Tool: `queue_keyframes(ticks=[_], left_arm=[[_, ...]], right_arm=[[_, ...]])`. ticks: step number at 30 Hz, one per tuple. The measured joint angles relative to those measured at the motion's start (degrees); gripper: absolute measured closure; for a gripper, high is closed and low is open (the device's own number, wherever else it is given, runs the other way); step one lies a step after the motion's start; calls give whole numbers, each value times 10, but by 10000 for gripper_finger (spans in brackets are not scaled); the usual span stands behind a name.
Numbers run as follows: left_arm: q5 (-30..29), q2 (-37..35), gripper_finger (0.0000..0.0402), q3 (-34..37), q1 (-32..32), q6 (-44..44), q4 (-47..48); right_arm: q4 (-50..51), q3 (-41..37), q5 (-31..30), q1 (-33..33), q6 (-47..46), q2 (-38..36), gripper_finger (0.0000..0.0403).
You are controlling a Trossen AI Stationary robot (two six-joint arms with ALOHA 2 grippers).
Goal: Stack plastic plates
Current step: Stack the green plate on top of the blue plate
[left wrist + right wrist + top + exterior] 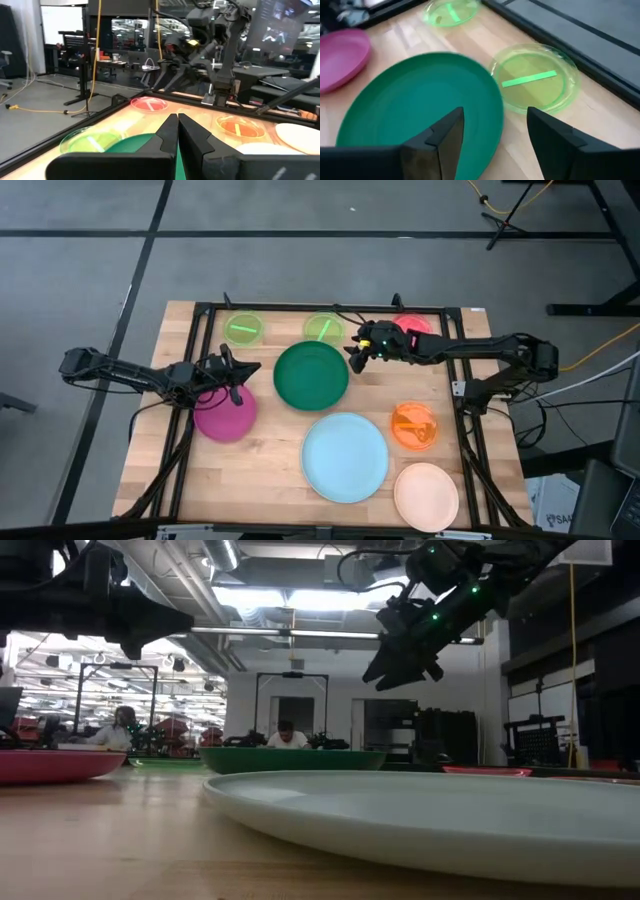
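Wooden table (270, 470) with a black metal frame (330, 307) along its far edge, sitting on grey floor (80, 270). Yellow cable (600, 350) on the floor right of the table, tripod legs (510, 215) beyond its far right corner. Two seated people (287, 735) in the room behind the table.

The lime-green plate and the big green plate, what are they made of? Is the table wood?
The lime-green plate looks like clear-ish plastic: the table shows through it. The dark green plate looks like solid, smooth plastic with a soft sheen. The table seems to be wood, with pale planks and grain lines.
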State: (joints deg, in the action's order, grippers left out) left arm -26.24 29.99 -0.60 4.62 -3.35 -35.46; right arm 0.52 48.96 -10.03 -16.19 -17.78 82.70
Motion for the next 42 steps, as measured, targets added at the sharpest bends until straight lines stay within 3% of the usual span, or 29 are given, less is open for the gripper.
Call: queue_keyframes(ticks=[3, 8, 16, 30, 35, 38, 42], left_arm=[[4, 23, 395, 0, 0, 5, -25], [5, 57, 395, 0, 0, 14, -64], [4, 103, 395, 0, 0, 10, -89], [4, 163, 395, 0, 0, 25, -167], [4, 189, 395, 0, 0, 31, -192], [4, 202, 395, 0, 0, 35, -202], [4, 215, 395, 0, 0, 38, -213]], right_arm=[[1, 0, 1, -6, -20, 16, 194], [3, 1, 77, -20, -72, 54, 194], [28, 1, 124, -18, -89, 106, 194], [18, 2, 111, -18, -107, 162, 194], [-6, 2, 134, -18, -107, 180, 194], [-9, 2, 137, -18, -107, 184, 209], [-9, 2, 138, -18, -105, 184, 261]])
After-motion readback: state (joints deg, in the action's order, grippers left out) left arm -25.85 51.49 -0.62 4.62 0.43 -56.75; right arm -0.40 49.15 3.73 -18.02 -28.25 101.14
